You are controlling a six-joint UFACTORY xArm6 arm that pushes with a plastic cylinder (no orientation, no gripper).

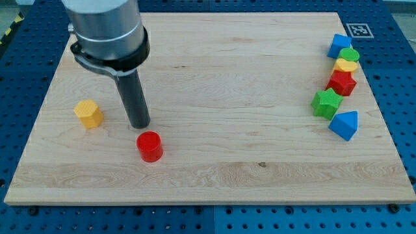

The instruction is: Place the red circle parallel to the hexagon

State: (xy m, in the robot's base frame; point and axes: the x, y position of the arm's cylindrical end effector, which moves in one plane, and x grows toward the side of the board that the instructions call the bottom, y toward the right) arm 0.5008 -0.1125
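Observation:
The red circle block sits on the wooden board at the lower left. The yellow hexagon block lies further to the view's left and slightly higher. My tip rests on the board just above the red circle and a little to its left, a small gap apart from it. The tip stands to the right of the yellow hexagon, well apart from it.
A cluster of blocks lies at the view's right edge: a blue block, a green block, a yellow heart, a red star, a green star and a blue triangle.

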